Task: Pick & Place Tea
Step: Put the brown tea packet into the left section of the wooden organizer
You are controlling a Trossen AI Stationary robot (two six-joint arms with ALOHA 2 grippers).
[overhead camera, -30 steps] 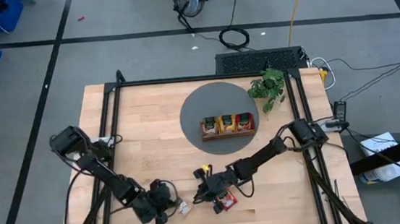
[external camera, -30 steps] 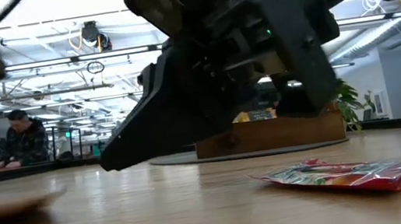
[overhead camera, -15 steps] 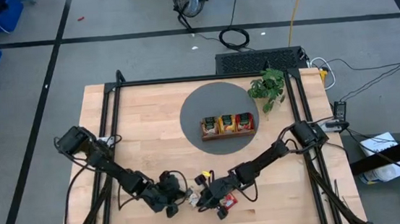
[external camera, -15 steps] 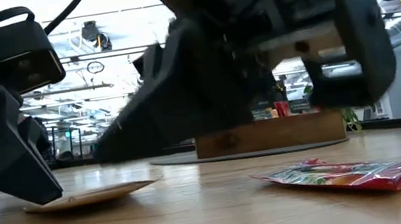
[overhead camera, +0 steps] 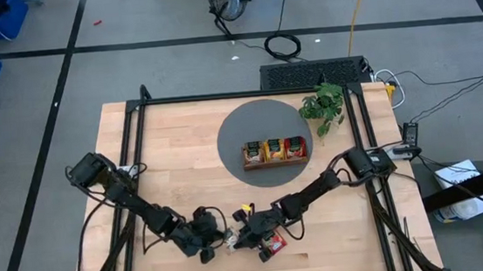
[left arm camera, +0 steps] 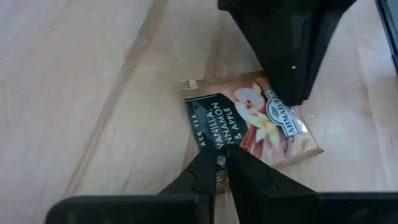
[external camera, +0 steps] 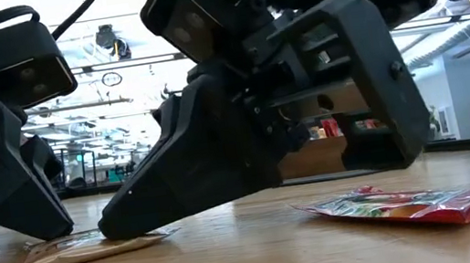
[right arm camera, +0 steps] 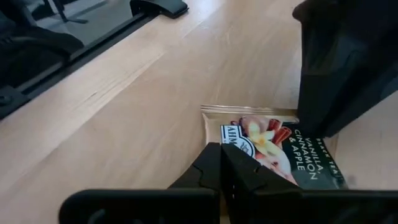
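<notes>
Lying flat on the wooden table (overhead camera: 181, 149), near its front edge at about 6 o'clock from the round grey mat (overhead camera: 264, 142), a beige sachet (left arm camera: 252, 124) printed "Vanilla Cinnamon & Apple" sits between both grippers. The left gripper (left arm camera: 221, 163) reaches it from the 9 o'clock side, fingers nearly together with their tips pressed on one edge of the sachet; whether they actually pinch it cannot be told. The right gripper (right arm camera: 222, 152) meets the opposite edge from the 3 o'clock side, fingers fully closed, tips resting on the packet without enclosing it. A red sachet (external camera: 416, 203) lies flat just beside the right gripper, at roughly 4 o'clock from the beige one. The wooden tray (overhead camera: 276, 160) on the mat holds further sachets upright in its compartments. A green plant (overhead camera: 323, 105) stands at the mat's 2 o'clock.
</notes>
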